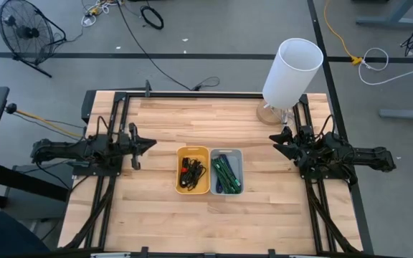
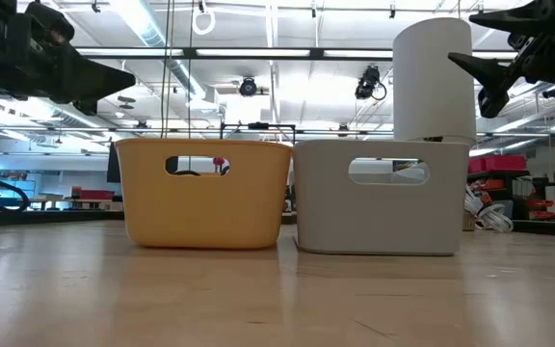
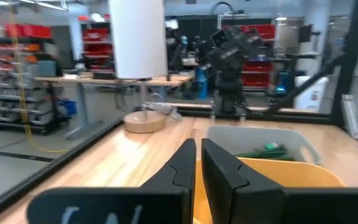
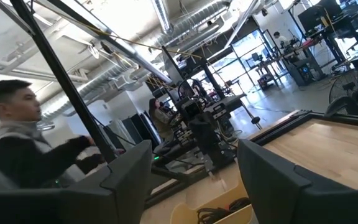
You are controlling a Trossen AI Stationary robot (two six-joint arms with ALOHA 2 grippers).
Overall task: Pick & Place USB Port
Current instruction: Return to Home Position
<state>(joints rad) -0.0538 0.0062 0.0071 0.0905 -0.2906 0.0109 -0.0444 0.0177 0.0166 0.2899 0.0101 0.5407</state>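
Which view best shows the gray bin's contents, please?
The high view looks down into the gray bin onto the green cables. The low view shows only its wall, the left wrist view a green glimpse over the rim, the right wrist view nothing.

light: bright, even | source: ceiling strips [image 2: 150, 24] | shadows: soft

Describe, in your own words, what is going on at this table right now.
Nothing is being handled. The left hand, shut and empty, hovers at the left side of the table. The right hand, open and empty, hovers at the right, near the white lamp. Between them stand a yellow bin holding black cables and a gray bin holding green-black cables.
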